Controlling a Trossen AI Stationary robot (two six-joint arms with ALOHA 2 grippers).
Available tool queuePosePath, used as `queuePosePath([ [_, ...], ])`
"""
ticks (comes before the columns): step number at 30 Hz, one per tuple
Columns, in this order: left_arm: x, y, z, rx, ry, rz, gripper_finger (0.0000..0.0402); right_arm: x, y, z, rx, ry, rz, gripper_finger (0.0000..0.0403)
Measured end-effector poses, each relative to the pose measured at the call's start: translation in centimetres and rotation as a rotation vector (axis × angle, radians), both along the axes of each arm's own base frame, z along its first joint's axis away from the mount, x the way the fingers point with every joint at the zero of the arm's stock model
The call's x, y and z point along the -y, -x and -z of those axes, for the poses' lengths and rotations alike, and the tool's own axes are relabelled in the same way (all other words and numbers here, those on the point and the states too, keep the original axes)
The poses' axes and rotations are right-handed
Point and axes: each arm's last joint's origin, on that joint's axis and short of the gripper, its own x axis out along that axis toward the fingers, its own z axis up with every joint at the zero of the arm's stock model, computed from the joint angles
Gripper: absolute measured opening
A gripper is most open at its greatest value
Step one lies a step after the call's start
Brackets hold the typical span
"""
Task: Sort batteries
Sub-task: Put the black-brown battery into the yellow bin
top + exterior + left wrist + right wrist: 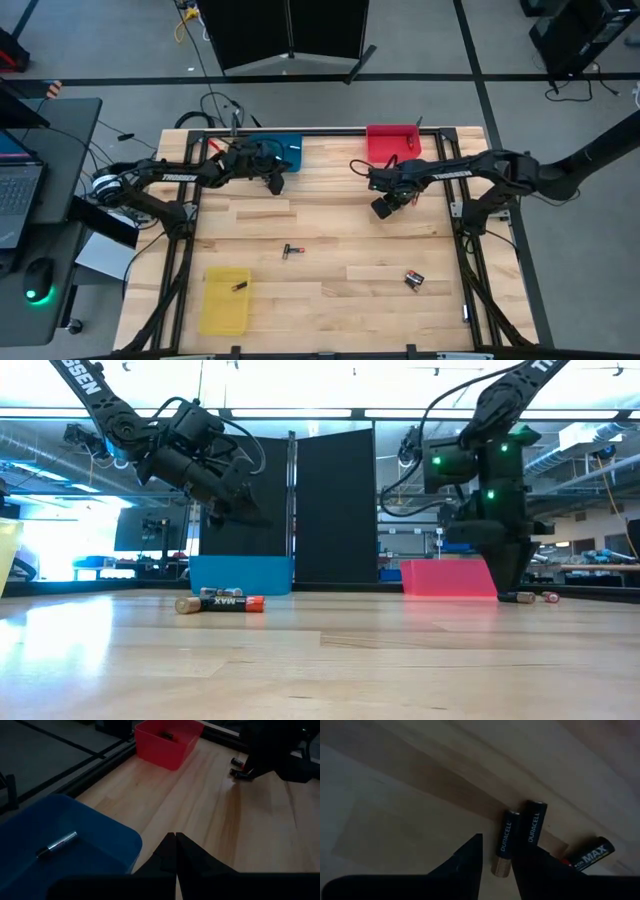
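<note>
**Batteries scattered across table and bins, left arm raised**

The left claw [275, 186] hangs above the wooden table [330, 240], just beside the blue bin [290, 150] at the far left — its fingers [172, 851] are pressed together with nothing between them. Inside that blue bin lies one silver battery [57, 844]. The red bin [392, 140], at the far edge to the right, holds a dark battery [166, 735].

The right claw [383, 207] hovers over the table near the red bin, pointing down. Its fingers [470, 857] stand apart, and nothing is gripped. Seen between and past them, three batteries lie on the wood: two black Duracell cells [517, 837] side by side and touching, and a third cell marked MAX [590, 855] just beside them, at an angle.

In the middle of the table lies a small cluster of batteries [291, 250]; the low view shows a black-and-copper MAX cell [225, 603] at its front with another behind it. Another group also shows on the near right part of the table [414, 280]. The yellow bin [225, 300], at the near left, holds one dark battery [240, 287].
</note>
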Motion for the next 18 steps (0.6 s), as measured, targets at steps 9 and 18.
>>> queuePosePath([
  [9,0.0,0.0,0.0,-0.001,0.002,0.000,0.0005,0.0,-0.3,0.5,0.008,-0.023,-0.012,0.0100],
  [18,0.1,-0.1,0.0,0.002,0.006,0.004,0.0005,0.0,-0.8,2.1,0.027,-0.066,-0.062,0.0077],
])
